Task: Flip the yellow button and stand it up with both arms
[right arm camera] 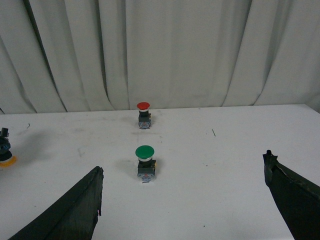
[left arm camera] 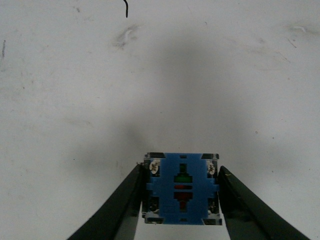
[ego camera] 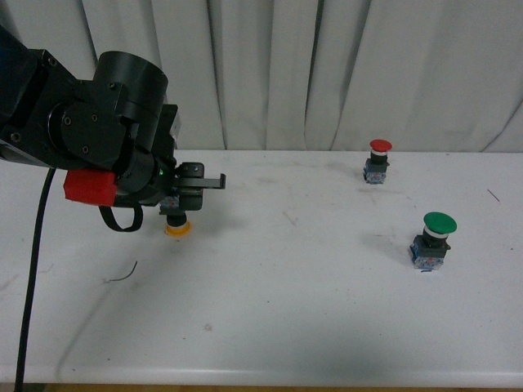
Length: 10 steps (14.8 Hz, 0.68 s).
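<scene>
Below my left gripper point(left arm camera: 181, 175), clamped on its blue base, I read the yellow button point(ego camera: 176, 228) cap-down, axis upright; my right gripper point(right arm camera: 182, 167), fingers spread, sits well apart.

The yellow button point(ego camera: 176, 228) is upside down, with its orange cap at the bottom and its blue base point(left arm camera: 182, 189) on top. The left gripper point(ego camera: 174, 204) clamps the base from both sides. The right gripper point(right arm camera: 182, 167) hovers well apart, fingers spread wide.
</scene>
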Available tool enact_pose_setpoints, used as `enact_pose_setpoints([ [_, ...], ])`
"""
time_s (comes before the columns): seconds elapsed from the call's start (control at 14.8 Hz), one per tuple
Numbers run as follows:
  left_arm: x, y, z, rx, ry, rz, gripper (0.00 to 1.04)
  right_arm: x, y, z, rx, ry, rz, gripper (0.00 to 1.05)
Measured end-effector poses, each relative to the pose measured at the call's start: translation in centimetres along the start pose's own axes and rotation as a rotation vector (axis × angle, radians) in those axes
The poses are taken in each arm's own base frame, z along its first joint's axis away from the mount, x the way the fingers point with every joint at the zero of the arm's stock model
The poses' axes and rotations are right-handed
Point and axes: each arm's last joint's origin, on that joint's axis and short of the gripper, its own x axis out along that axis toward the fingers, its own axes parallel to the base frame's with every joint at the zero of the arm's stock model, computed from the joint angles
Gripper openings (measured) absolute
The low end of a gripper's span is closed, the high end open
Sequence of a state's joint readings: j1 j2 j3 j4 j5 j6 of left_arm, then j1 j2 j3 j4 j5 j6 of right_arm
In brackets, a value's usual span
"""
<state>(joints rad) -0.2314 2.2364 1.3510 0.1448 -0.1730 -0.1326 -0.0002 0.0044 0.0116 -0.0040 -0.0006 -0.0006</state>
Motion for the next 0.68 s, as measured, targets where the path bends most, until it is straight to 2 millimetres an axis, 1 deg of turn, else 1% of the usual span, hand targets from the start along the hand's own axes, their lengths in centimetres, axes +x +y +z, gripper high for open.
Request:
enact_pose_setpoints([
  [0.07,0.0,-0.1,0.1,0.0,-0.004,0.002,0.38,0.0,0.0,0.0,0.0,0.0,0.0,0.98],
  [0.14,0.0,-0.1,0.2,-0.001,-0.009,0.004,0.35,0.0,0.0,0.0,0.0,0.0,0.0,0.98],
  [0.34,-0.1,-0.1,0.3,-0.004,-0.031,-0.002,0.34,0.0,0.0,0.0,0.0,0.0,0.0,0.98],
  [0.41,-0.7,-0.1,0.2,-0.003,-0.042,-0.018,0.34,0.0,0.0,0.0,0.0,0.0,0.0,0.98],
  [0.47,-1.7,-0.1,0.1,-0.004,-0.06,-0.04,0.33,0.0,0.0,0.0,0.0,0.0,0.0,0.98],
  [0.54,-3.4,-0.1,0.5,-0.006,-0.093,-0.07,0.33,0.0,0.0,0.0,0.0,0.0,0.0,0.98],
  [0.61,-5.7,-0.2,1.2,-0.008,-0.154,-0.111,0.33,0.0,0.0,0.0,0.0,0.0,0.0,0.98],
  [0.68,-8.9,-0.4,2.2,-0.008,-0.239,-0.167,0.33,0.0,0.0,0.0,0.0,0.0,0.0,0.98],
])
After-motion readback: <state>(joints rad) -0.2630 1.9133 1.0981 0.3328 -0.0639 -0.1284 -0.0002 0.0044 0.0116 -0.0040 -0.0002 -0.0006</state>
